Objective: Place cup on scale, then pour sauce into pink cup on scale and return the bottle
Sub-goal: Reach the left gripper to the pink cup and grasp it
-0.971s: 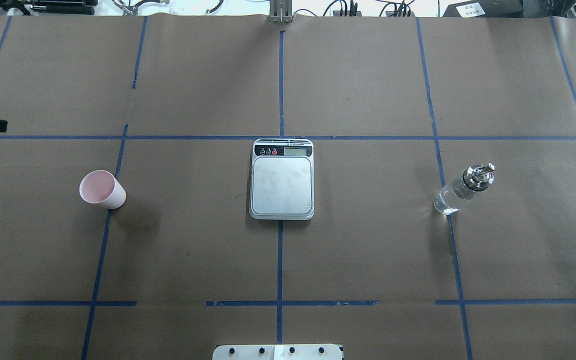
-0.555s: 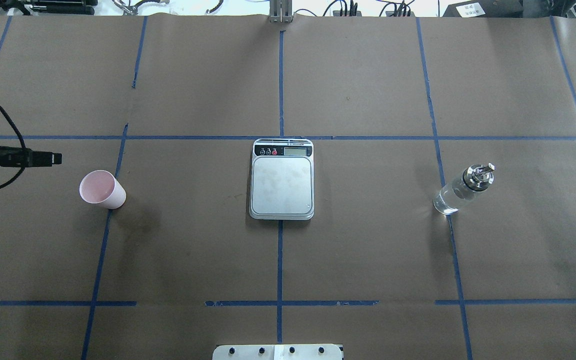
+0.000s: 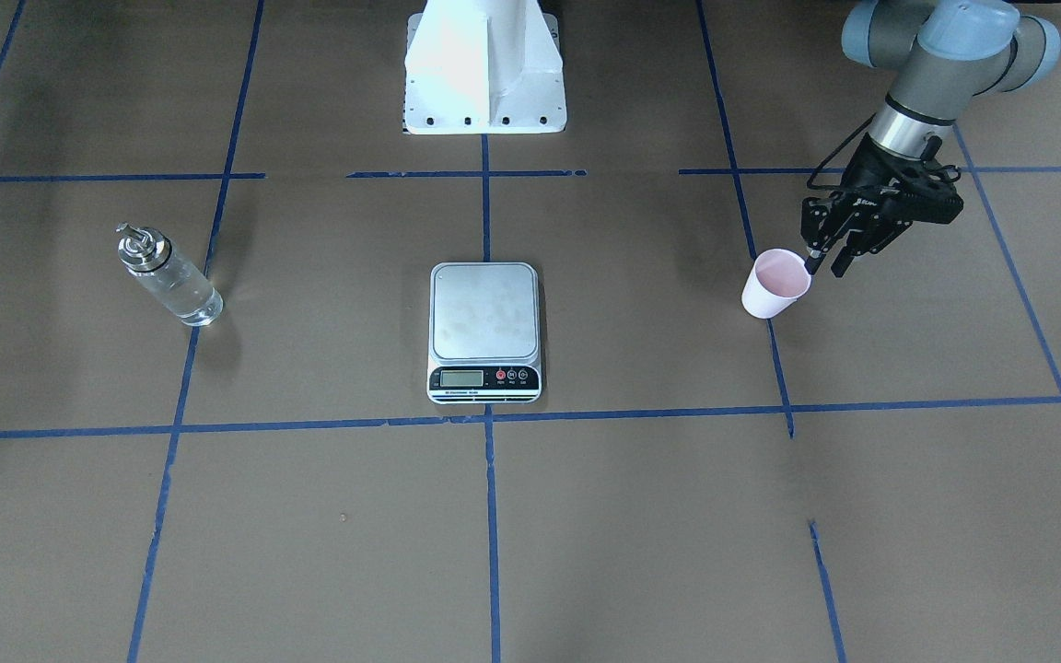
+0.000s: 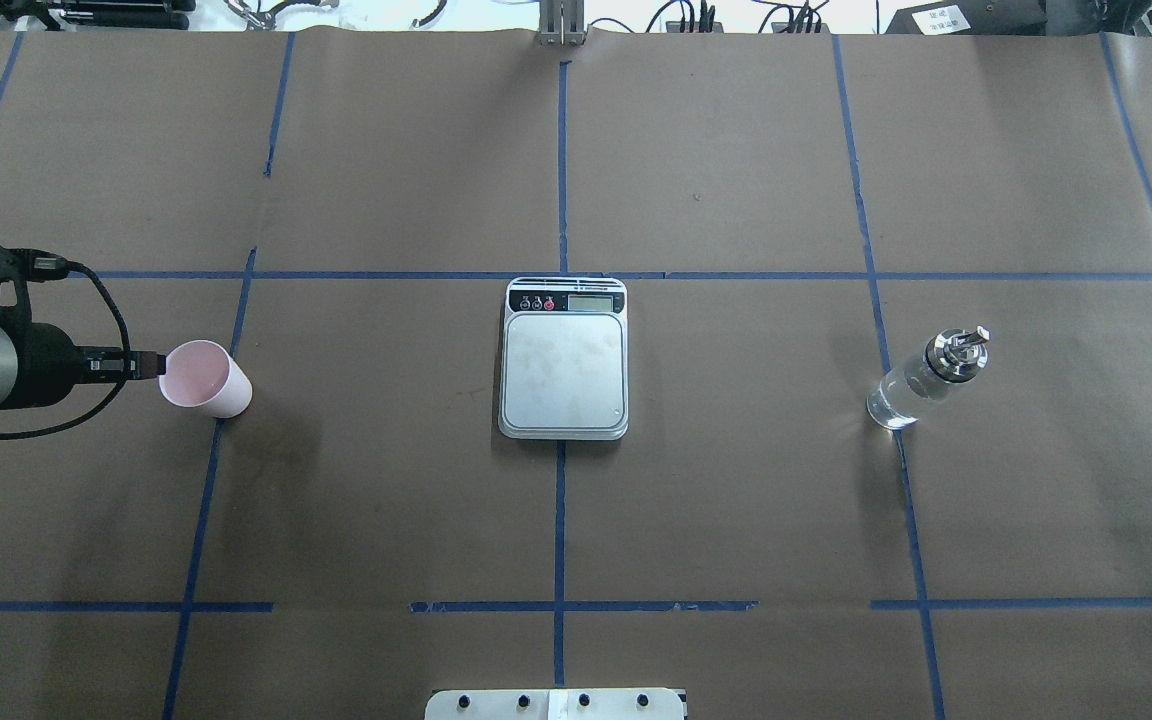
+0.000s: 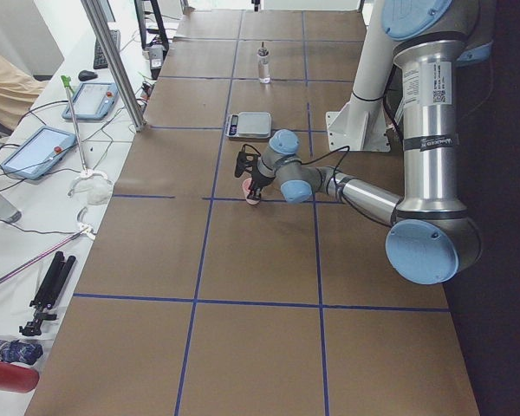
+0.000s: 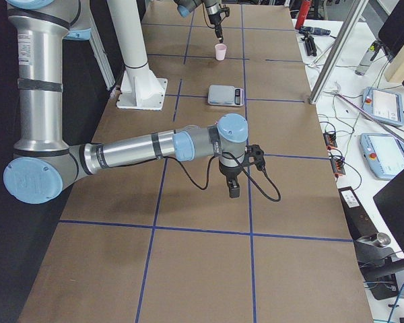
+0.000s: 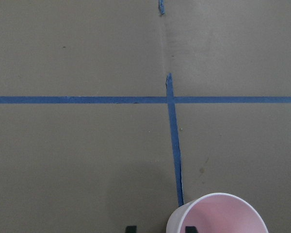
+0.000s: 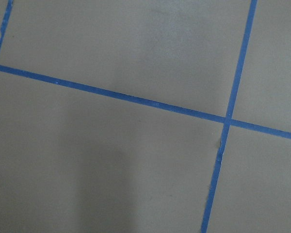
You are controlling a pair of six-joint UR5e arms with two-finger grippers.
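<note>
The pale pink cup (image 4: pixel 204 378) stands upright on the table's left part, also seen in the front view (image 3: pixel 775 285) and the left wrist view (image 7: pixel 218 216). My left gripper (image 3: pixel 823 264) is open at the cup's rim, both fingertips still outside the cup. The steel scale (image 4: pixel 563 370) lies at the centre with nothing on it. The glass bottle (image 4: pixel 921 385) with clear sauce stands on the right side. My right gripper (image 6: pixel 233 190) hangs over bare table far from the bottle; whether it is open or shut I cannot tell.
The white robot base (image 3: pixel 484 64) sits at the table's near edge. Blue tape lines cross the brown paper cover. A side bench with tablets (image 5: pixel 39 152) and cables runs along the far side, behind a metal post (image 5: pixel 113 61).
My left arm has come in from the table's left edge toward the cup, and its gripper now stands at the cup's rim. Cup, scale and bottle have not moved.
</note>
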